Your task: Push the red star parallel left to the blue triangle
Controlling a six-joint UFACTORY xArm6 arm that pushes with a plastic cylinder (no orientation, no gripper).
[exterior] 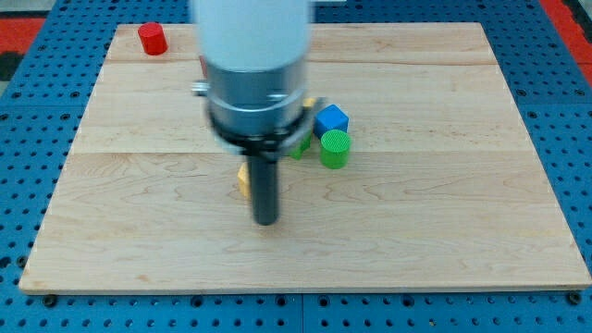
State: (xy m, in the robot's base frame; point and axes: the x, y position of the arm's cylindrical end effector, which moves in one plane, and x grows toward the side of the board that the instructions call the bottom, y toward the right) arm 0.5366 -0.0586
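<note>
My tip (265, 222) rests on the wooden board (444, 231) a little left of centre. A yellow block (242, 179) shows just left of the rod, partly hidden by it. A green cylinder (335, 148) and a blue cube (331, 119) stand to the right of the rod, touching each other. A second green block (302, 145) peeks out beside the arm's body. A red cylinder (153, 39) stands at the board's top left corner. Only a sliver of the red star shows, at the left edge of the arm's body, and no blue triangle shows; the arm's body hides the area behind it.
The white and grey arm body (254, 65) covers the upper middle of the board. A blue pegboard surface (28, 185) surrounds the board on all sides.
</note>
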